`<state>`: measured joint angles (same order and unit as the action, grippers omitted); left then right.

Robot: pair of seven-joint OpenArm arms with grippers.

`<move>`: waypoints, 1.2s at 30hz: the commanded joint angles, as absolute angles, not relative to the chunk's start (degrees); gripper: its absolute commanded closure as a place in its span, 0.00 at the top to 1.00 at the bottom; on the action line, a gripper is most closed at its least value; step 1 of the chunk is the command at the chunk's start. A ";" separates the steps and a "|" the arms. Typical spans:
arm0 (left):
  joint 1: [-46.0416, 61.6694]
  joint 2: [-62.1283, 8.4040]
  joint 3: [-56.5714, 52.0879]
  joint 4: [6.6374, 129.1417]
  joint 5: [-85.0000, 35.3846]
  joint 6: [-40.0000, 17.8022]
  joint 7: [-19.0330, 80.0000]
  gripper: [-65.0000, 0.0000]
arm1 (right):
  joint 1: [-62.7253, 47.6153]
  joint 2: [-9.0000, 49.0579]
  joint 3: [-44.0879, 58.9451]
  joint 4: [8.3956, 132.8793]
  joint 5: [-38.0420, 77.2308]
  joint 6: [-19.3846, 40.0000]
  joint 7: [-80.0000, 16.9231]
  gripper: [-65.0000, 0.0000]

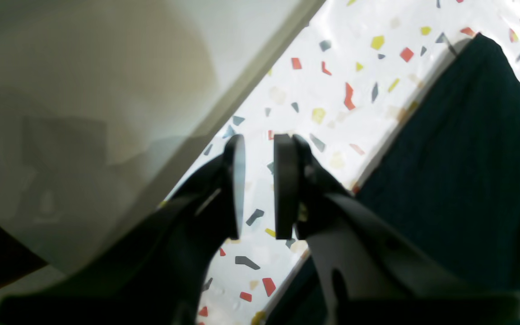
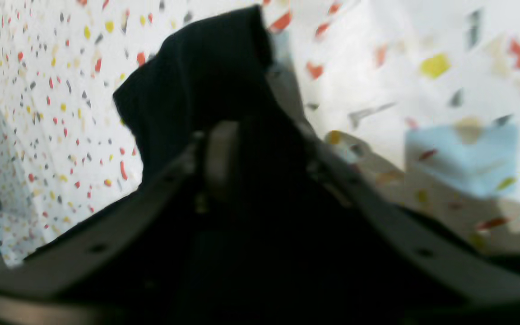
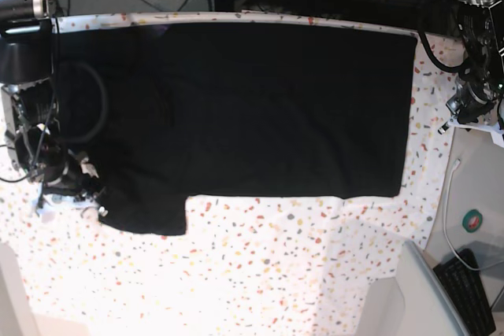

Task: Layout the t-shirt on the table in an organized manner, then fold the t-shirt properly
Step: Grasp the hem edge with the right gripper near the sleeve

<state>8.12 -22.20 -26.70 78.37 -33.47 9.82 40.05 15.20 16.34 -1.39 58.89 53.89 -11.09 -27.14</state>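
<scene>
On speckled table (image 3: 260,273), t-shirt (image 3: 252,108) lies spread flat for folding; right gripper (image 2: 246,153) at sleeve, jaw state unclear in blur; left gripper (image 1: 259,180) hangs beside hem, jaws narrowly apart, empty.

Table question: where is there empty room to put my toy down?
Bare speckled table lies below the t-shirt, from its hem to the near edge. A thin strip runs beside its right edge. The left side is crowded by the right gripper.

left gripper (image 1: 258,185): matte black, flat round-edged pads
right gripper (image 2: 260,158): dark grey, small holes, blurry
arm cables (image 3: 35,135): black loops
</scene>
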 commanded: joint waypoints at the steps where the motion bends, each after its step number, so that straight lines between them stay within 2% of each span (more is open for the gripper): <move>1: 7.60 -23.34 -27.21 79.16 -33.71 9.63 38.99 0.15 | 17.10 16.84 -1.27 60.00 54.37 -10.77 -26.33 0.45; 4: 7.60 -23.34 -27.21 79.16 -33.71 9.63 38.99 0.15 | 17.63 16.84 -1.45 59.91 54.37 -10.77 -26.33 0.61; 6: 7.60 -23.34 -27.21 79.16 -33.71 9.63 38.99 0.15 | 18.42 16.84 -1.45 59.30 54.20 -10.59 -26.33 0.66; 10: 7.60 -23.34 -27.21 79.16 -33.71 9.63 38.99 0.15 | 23.25 16.31 -1.36 52.18 44.79 -10.07 -26.33 0.67; 14: 7.60 -23.34 -27.21 79.16 -33.71 9.63 38.99 0.15 | 28.79 13.58 -1.01 41.01 33.19 -0.66 -22.20 0.67; 16: 7.60 -23.34 -27.21 79.16 -33.71 9.63 38.99 0.15 | 30.81 13.14 -1.01 36.00 29.93 1.54 -19.30 0.67; 20: 8.31 -23.34 -27.21 79.16 -33.71 9.63 38.99 0.15 | 33.27 12.44 -1.27 32.04 29.58 4.18 -18.07 0.66; 28: 8.40 -23.34 -27.21 79.16 -33.71 9.63 38.99 0.15 | 33.27 12.26 -1.27 32.04 29.41 4.44 -17.89 0.65; 32: 8.40 -23.34 -27.21 79.16 -33.71 9.63 38.99 0.15 | 33.10 10.95 -1.36 31.87 29.32 4.53 -17.80 0.56; 36: 8.40 -23.34 -27.21 79.16 -33.71 9.63 38.99 0.15 | 33.10 10.68 -1.36 31.87 29.32 4.53 -17.80 0.52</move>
